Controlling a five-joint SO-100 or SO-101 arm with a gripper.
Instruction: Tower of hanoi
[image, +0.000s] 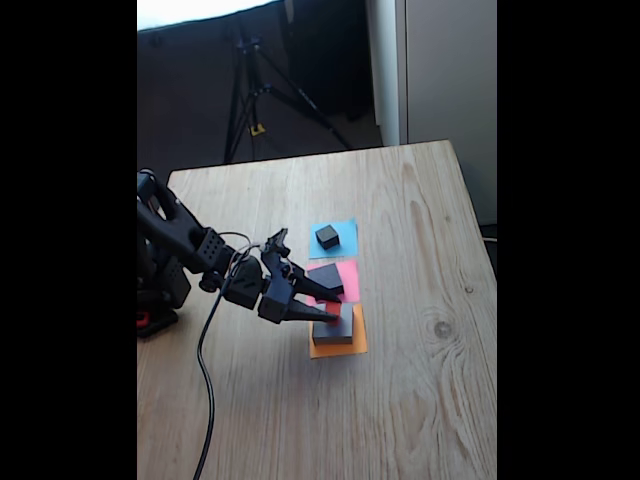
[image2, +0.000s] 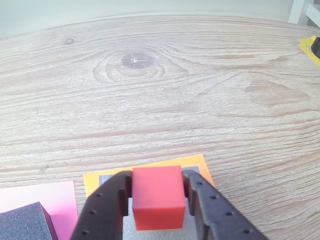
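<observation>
gripper (image2: 156, 202) w/ red cube (image2: 157, 196), over grey block (image: 339, 328), black block (image: 326, 276) adjacent

Red cube (image2: 157, 197) claw-gripped (image2: 159, 200), seemingly atop grey block (image: 338, 328).

— From my remote seat, what place is this?
— I'd say a home or hobby studio: pale wooden table (image: 400, 400), black tripod (image: 250, 100) at eleven o'clock on dark floor, white door frame (image: 385, 70) at one o'clock.
</observation>
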